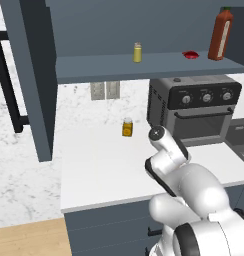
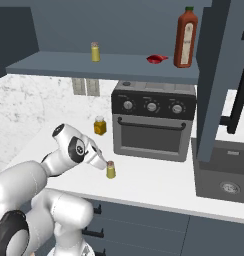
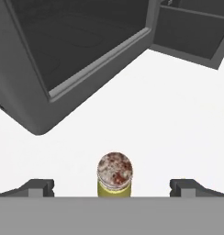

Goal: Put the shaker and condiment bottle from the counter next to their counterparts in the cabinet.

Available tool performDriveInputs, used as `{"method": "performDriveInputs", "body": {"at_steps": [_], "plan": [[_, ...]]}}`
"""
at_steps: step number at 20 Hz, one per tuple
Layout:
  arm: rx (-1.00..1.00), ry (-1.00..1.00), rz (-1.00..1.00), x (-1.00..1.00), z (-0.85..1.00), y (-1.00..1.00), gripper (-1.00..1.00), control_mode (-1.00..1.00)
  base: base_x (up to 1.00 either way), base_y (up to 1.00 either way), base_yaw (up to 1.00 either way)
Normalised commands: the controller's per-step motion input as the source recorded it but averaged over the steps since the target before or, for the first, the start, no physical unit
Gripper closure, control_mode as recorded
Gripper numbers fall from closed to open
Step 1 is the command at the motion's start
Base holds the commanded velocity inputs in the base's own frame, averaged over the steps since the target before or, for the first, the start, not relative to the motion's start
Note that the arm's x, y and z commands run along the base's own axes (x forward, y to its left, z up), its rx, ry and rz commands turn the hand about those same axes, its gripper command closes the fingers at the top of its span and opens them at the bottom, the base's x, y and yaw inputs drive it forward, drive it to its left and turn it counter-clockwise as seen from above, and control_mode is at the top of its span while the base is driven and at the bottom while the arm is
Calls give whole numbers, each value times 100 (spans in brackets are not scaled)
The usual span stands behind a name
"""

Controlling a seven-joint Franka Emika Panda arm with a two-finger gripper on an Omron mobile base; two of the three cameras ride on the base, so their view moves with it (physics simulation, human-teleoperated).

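Fingertips (image 3: 38, 187) of the gripper (image 3: 112, 188) stand spread wide, one on each side of the shaker (image 3: 114, 173), apart from it. That shaker stands upright on the white counter (image 2: 159, 182), near the front of the dark toaster oven (image 2: 153, 122). Farther back, left of the oven, sits an orange-yellow jar (image 2: 99, 126). Above, on the cabinet (image 2: 109, 65) shelf: a yellow shaker (image 2: 95, 52) at left, a small red dish lying just beside a tall sauce bottle (image 2: 185, 38).
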Motion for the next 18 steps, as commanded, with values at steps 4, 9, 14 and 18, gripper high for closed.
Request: {"method": "performDriveInputs", "body": {"at_steps": [4, 9, 14, 18], "plan": [[0, -1, 0, 0, -26, -15, -100, -100, 0, 0, 0], [0, -2, 0, 0, -25, -13, -100, -100, 0, 0, 0], [0, -3, 0, 0, -24, -13, -100, -100, 0, 0, 0], [0, -4, 0, -6, -26, -15, -100, -100, 0, 0, 0]]}}
